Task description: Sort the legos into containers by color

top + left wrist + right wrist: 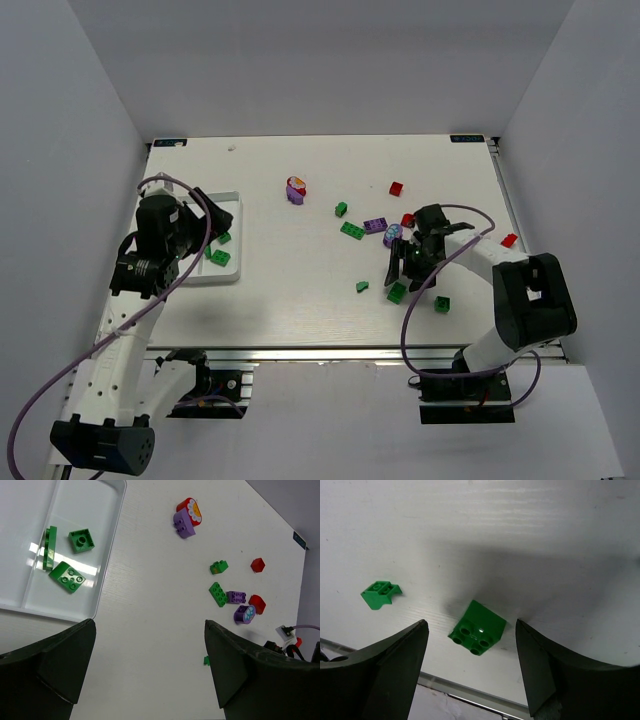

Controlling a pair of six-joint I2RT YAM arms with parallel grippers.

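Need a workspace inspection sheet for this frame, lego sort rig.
Surface: white table, no spills seen.
Job's things: tray at left holds three green bricks; green, red and purple loose bricks at right.
Clutter: nothing seen.
Grippers: left gripper open, empty, by the tray; right gripper open, straddling a green brick, not gripping.
Cables: purple cable looped on each arm.
Surroundings: grey walls on three sides.

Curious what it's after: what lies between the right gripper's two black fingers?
A small green four-stud plastic brick, touching neither finger of the right gripper; the right wrist view shows it.
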